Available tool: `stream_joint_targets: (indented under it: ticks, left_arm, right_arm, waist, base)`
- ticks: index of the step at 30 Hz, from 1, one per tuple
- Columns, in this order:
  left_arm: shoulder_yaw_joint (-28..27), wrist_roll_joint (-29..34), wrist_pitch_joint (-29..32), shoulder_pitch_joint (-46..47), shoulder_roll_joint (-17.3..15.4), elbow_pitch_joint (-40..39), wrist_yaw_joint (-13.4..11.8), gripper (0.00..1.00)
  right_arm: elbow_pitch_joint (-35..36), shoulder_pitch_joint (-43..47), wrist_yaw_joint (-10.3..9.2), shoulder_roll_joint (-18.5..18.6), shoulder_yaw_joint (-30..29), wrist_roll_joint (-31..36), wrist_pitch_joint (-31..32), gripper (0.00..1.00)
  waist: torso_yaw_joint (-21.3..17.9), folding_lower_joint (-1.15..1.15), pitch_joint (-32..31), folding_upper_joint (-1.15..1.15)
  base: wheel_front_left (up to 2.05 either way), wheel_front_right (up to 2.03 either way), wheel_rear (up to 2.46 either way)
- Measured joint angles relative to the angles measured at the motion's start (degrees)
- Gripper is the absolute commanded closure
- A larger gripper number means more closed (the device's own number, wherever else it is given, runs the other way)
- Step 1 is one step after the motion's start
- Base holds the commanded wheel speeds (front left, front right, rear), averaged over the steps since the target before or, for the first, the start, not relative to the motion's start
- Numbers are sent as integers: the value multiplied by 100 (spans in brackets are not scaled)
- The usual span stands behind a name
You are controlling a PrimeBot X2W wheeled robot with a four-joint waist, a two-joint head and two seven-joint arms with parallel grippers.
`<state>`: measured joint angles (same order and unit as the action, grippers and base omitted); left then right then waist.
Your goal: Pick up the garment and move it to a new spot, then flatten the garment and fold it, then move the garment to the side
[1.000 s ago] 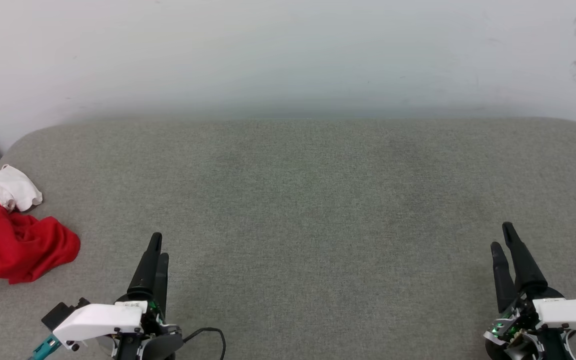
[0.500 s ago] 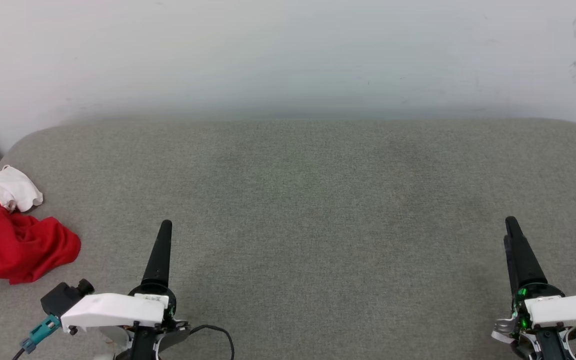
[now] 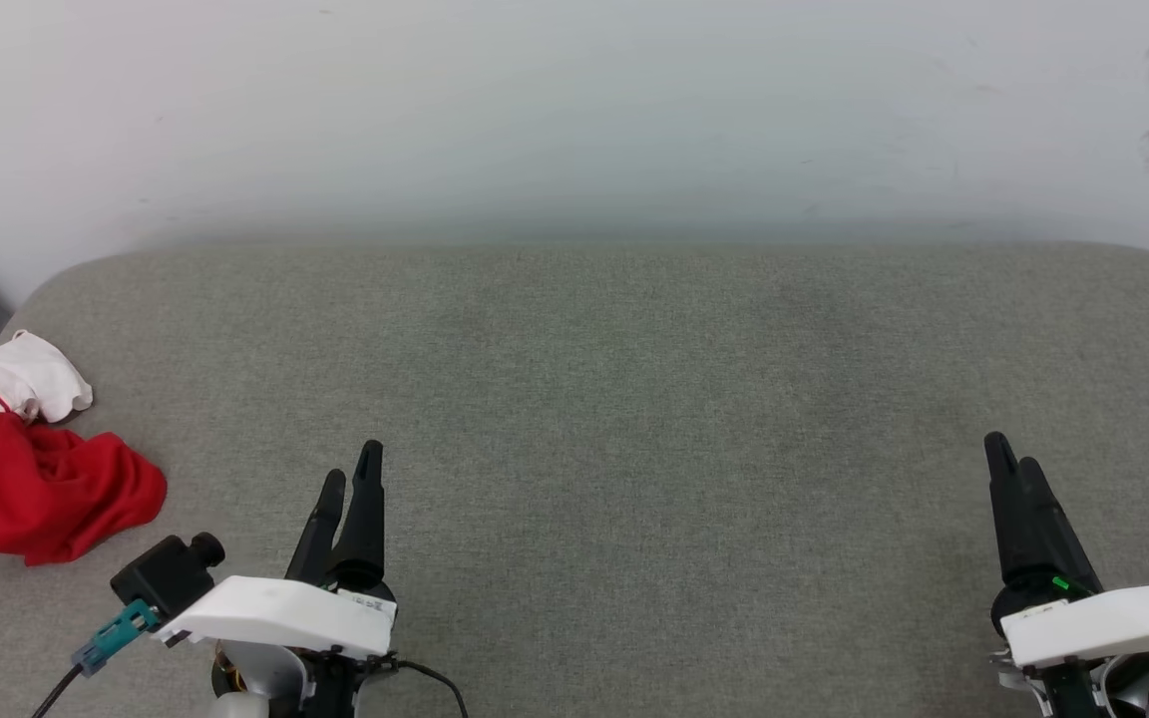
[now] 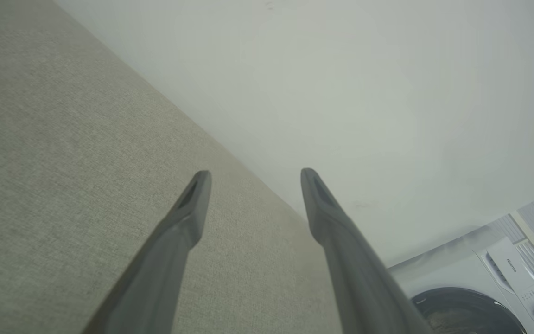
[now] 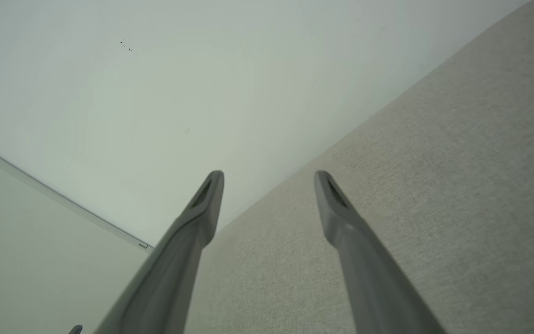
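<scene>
The garment (image 3: 36, 479), red with a white sleeve bunched on top, lies crumpled at the far left edge of the grey fabric surface (image 3: 614, 399), partly cut off by the head view's border. My left gripper (image 3: 353, 466) hovers near the front left, well to the right of the garment and apart from it. Its fingers stand open with nothing between them, as the left wrist view also shows for my left gripper (image 4: 252, 177). My right gripper (image 3: 1008, 454) hovers at the front right, open and empty; the right wrist view shows the same spread fingers of my right gripper (image 5: 269, 178).
A pale wall (image 3: 574, 120) rises directly behind the padded surface. A white washing machine (image 4: 475, 287) shows beyond the surface's end in the left wrist view. A teal cable plug (image 3: 114, 630) hangs off my left wrist.
Both wrists have rolled: the fingers showed stacked edge-on half a second ago and now show side by side again. The left gripper drifted right and forward. The garment has not moved.
</scene>
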<state>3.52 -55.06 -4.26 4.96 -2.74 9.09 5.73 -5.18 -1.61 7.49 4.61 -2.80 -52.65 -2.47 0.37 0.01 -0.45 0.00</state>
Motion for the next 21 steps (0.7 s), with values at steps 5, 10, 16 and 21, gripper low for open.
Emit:
stream_joint_targets:
  ticks: [5,10,16,21]
  left_arm:
    - [98,686,-100,0,-1,60,-79,0]
    - [154,1294,-177,0,-11,86,-144,0]
    - [189,1900,-279,-1,-56,82,-249,0]
    - [233,2309,-356,-5,-101,67,-314,0]
  right_arm:
    - [136,79,1,-11,2,638,68,0]
    - [257,103,1,-11,4,1199,134,0]
    - [371,176,1,-22,2,1736,210,0]
    - [471,198,1,-57,-42,2151,274,0]
  waist:
    - [12,0,-12,0]
    - [15,0,-18,0]
    - [20,0,-31,0]
    - [26,-1,-42,0]
  base:
    - [0,0,0]
    - [0,0,0]
    - [0,0,0]
    - [0,0,0]
